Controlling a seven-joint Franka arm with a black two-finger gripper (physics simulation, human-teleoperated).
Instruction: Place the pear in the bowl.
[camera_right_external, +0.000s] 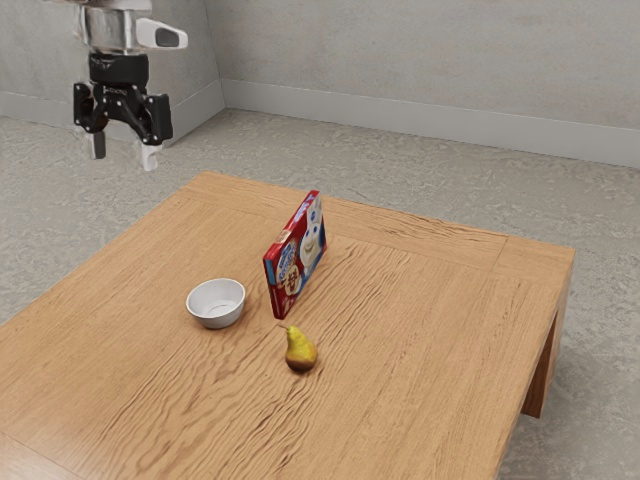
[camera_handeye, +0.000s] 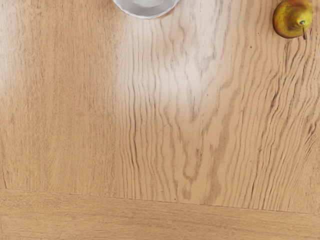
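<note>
Pear (camera_right_external: 300, 350): upright on the counter (camera_right_external: 430, 330), farther in than the bowl (camera_right_external: 218, 319) from the edge at the exterior view's left; outside the bowl, apart from it.
Pear handling: probably light and firm, smooth enough to slip, easily bruised by a hard squeeze.
Pear grip: from above, fingers on opposite sides of the full body just below the neck; the taper and stem would give a poor hold.
End effector (camera_right_external: 123, 152): fingers spread wide, nothing between them, above and beyond the counter's far corner at the exterior view's left.
Box (camera_right_external: 300, 255): on its edge, reaching toward the counter's far edge, its near end close to pear and bowl.
Count: one pear, one bowl, one box, one end effector.
</note>
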